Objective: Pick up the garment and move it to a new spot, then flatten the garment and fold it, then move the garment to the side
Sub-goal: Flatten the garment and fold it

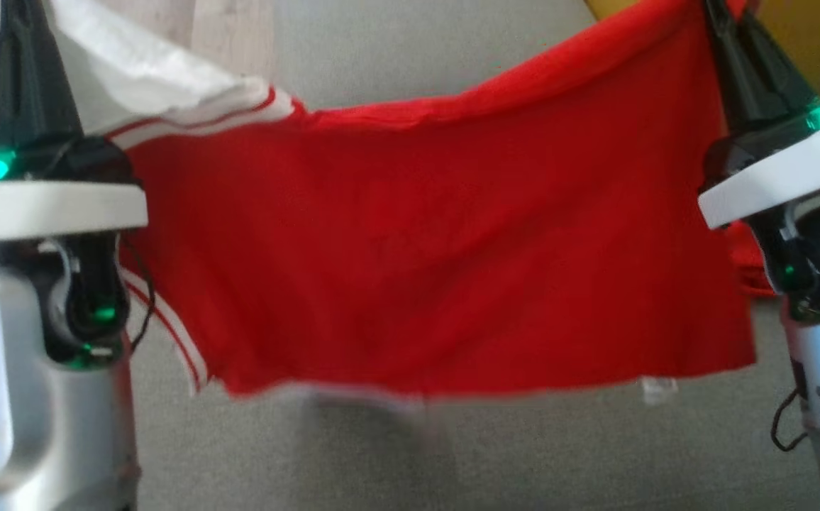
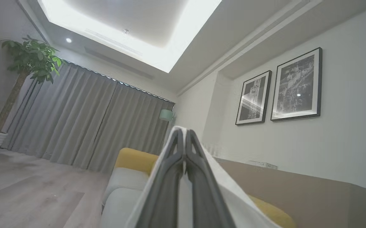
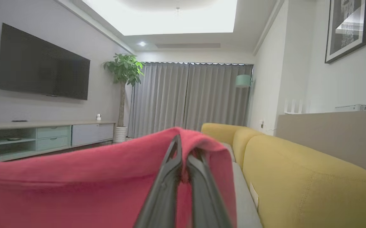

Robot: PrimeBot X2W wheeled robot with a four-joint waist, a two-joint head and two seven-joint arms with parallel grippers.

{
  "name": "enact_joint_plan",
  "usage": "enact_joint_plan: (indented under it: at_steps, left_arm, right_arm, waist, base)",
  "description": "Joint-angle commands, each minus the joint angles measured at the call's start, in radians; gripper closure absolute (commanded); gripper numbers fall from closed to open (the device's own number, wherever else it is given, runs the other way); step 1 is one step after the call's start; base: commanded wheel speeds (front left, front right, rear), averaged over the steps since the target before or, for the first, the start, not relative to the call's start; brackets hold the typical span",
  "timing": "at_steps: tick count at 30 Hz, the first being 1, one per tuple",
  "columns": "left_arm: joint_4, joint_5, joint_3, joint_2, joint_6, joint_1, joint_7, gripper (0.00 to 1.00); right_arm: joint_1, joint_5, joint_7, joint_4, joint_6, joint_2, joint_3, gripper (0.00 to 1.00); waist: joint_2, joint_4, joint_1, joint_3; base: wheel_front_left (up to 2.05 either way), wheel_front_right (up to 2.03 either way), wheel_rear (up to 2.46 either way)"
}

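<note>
The garment (image 1: 438,255), a red jersey with white red-striped sleeves, hangs spread out in the air between my two arms above the grey sofa seat. My left gripper (image 1: 23,28) at the upper left is shut on its white sleeve; in the left wrist view the white cloth (image 2: 214,164) drapes over the closed fingers (image 2: 170,177) of the left gripper (image 2: 184,131). My right gripper (image 1: 718,14) at the upper right is shut on the red top edge. In the right wrist view red fabric (image 3: 91,177) folds over the tips of the right gripper (image 3: 183,148). The lower hem hangs loose and blurred.
Below the jersey lies the grey sofa cushion (image 1: 410,454). A yellow sofa back (image 3: 297,177) runs along the right, with a tan ledge behind it. Wooden floor (image 2: 28,186), curtains, a potted plant (image 3: 123,72) and a TV cabinet (image 3: 43,136) lie beyond.
</note>
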Motion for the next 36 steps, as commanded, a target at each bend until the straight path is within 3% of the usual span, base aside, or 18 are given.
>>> enact_joint_plan:
  at_steps: [1,7,11,18,25,29,31,36]
  left_arm:
    - [-0.037,-0.001,0.030,0.038,0.003,-0.078,0.013,1.00]
    - [0.029,0.011,-0.001,0.087,-0.006,-0.215,0.109,1.00]
    - [0.195,0.048,-0.021,0.147,-0.040,-0.393,0.119,1.00]
    - [0.581,0.129,-0.058,0.217,-0.093,-0.796,-0.033,1.00]
    - [0.861,0.177,-0.085,0.224,-0.106,-1.097,-0.179,1.00]
    - [0.947,0.170,-0.078,0.205,-0.115,-1.138,-0.201,1.00]
    - [0.976,0.152,-0.072,0.189,-0.125,-1.118,-0.203,1.00]
    - [0.993,0.140,-0.067,0.169,-0.138,-1.029,-0.204,1.00]
  right_arm:
    - [-0.021,-0.006,0.012,-0.036,-0.001,0.009,0.005,1.00]
    - [-0.091,-0.030,0.063,-0.018,-0.001,0.014,-0.012,1.00]
    - [-0.247,-0.047,0.049,0.079,-0.001,-0.014,0.019,1.00]
    - [-0.667,-0.105,-0.051,0.448,-0.001,-0.047,0.113,1.00]
    - [-0.977,-0.190,-0.295,0.782,-0.001,-0.005,0.057,1.00]
    - [-1.021,-0.218,-0.405,0.926,-0.001,0.026,0.012,1.00]
    - [-1.003,-0.199,-0.422,1.005,-0.001,0.049,-0.038,1.00]
    - [-0.935,-0.231,-0.442,1.118,-0.001,0.074,-0.023,1.00]
  waist:
    - [-0.0001,0.002,0.0000,0.017]
    - [-0.0001,0.007,0.0000,0.150]
    - [-0.0001,0.026,0.0000,0.300]
    - [-0.0001,0.065,0.0000,0.484]
    - [-0.0001,0.102,0.0000,0.534]
    - [-0.0001,0.119,0.0000,0.540]
    - [-0.0001,0.123,0.0000,0.542]
    - [-0.0001,0.139,0.0000,0.551]
  base:
    - [0.00,0.00,0.00]
    - [0.00,0.00,0.00]
    - [0.00,0.00,0.00]
    - [0.00,0.00,0.00]
    - [0.00,0.00,0.00]
    - [0.00,0.00,0.00]
    - [0.00,0.00,0.00]
    - [0.00,0.00,0.00]
